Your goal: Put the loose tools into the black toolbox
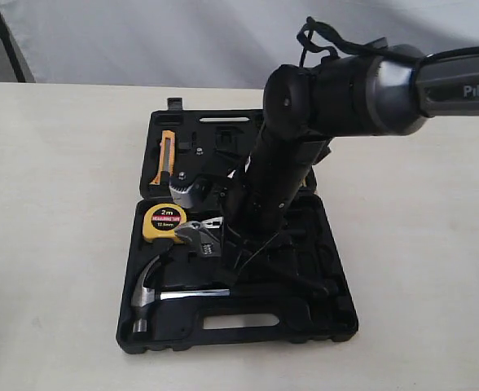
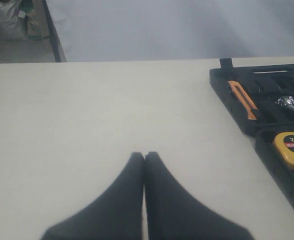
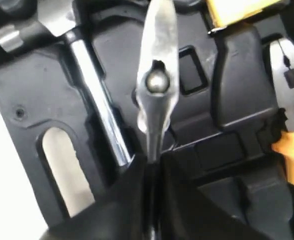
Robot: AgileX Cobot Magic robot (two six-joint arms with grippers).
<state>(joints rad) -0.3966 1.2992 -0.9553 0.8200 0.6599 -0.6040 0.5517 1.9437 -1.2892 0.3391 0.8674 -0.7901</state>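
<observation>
The black toolbox (image 1: 337,314) lies open on the table. The claw hammer (image 1: 150,287) rests in its front recess, and its steel shaft (image 3: 94,100) shows in the right wrist view. My right gripper (image 3: 154,159) is shut on the handle of the adjustable wrench (image 3: 157,85), which hangs edge-on just above the tray. The wrench's silver jaws (image 1: 197,235) show beside the arm. The tape roll in clear wrap (image 1: 192,191) sits in the lid half. My left gripper (image 2: 144,156) is shut on nothing, over bare table left of the case.
A yellow tape measure (image 1: 164,221) and orange-handled pliers (image 3: 291,145) sit in the tray. An orange utility knife (image 1: 165,156) lies in the lid. The right arm (image 1: 288,155) hides the middle of the box. The cut-out handle (image 1: 239,321) faces the table's front.
</observation>
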